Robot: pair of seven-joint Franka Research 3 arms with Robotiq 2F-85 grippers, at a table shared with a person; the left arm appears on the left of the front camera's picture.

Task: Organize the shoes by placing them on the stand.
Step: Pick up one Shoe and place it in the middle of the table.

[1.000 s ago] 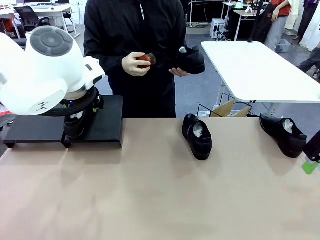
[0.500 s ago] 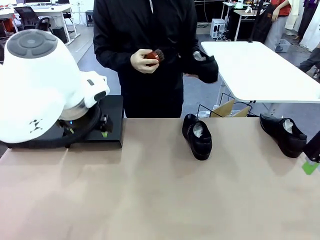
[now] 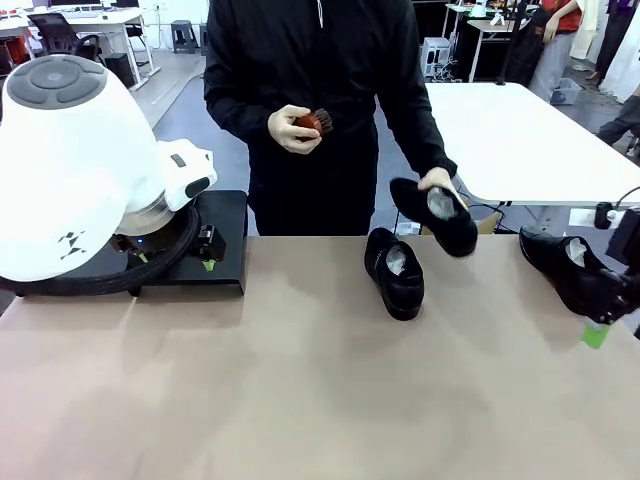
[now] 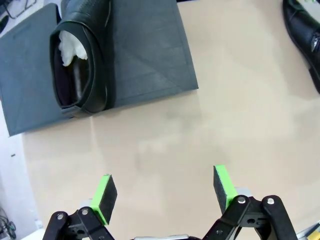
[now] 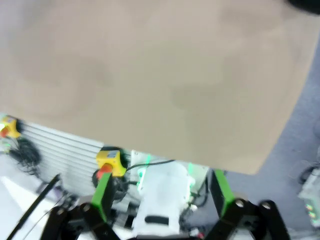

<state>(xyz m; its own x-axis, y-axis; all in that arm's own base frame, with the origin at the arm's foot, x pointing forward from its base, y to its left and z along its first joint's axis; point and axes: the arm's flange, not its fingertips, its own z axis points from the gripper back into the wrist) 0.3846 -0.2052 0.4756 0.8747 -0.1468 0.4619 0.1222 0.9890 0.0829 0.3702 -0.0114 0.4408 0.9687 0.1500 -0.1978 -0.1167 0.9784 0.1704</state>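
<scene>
left claw: wide open, empty, near stand
right claw: wide open, empty
first shoe: on stand
middle shoe, far shoe: on surface, right of stand
held shoe: in person's hand, right of stand

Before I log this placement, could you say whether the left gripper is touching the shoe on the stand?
Apart. In the left wrist view, bare table separates the open left gripper from the shoe on the stand.
</scene>
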